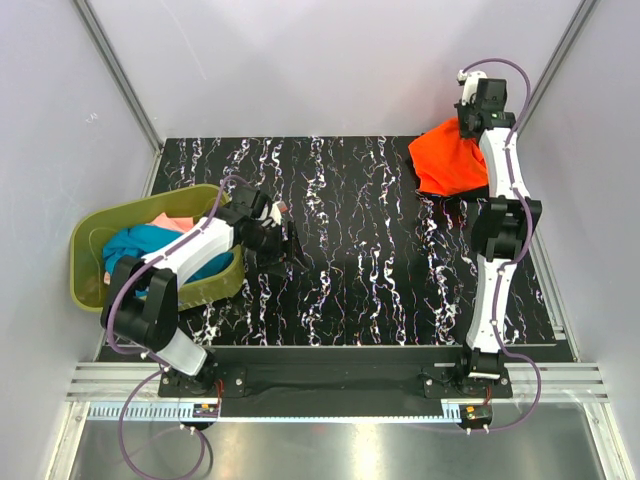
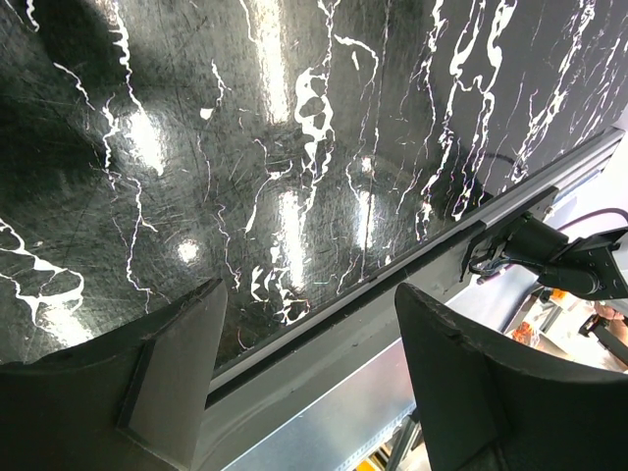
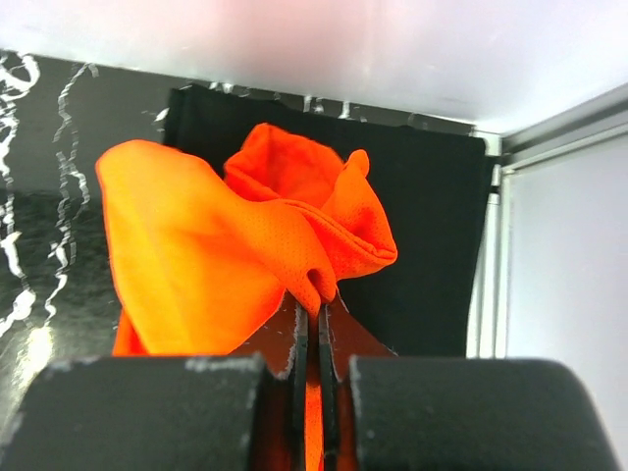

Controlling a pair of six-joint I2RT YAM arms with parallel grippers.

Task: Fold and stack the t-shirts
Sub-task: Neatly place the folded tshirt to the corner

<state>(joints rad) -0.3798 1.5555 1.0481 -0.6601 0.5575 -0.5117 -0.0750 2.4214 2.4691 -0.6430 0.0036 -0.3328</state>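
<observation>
The right gripper (image 3: 314, 324) is closed tight on a bunched fold of the orange shirt (image 3: 206, 245), at the far right corner of the worktop (image 1: 350, 250) (a black shirt (image 3: 422, 245) lies under it). The left gripper (image 2: 309, 294) stands open and empty, near the basket (image 1: 85, 262) holding a teal shirt (image 1: 130, 245) and a pink shirt (image 1: 172, 220).

Free table (image 1: 350, 250) between basket (image 1: 82, 262), orange t-shirt (image 1: 450, 165)
</observation>
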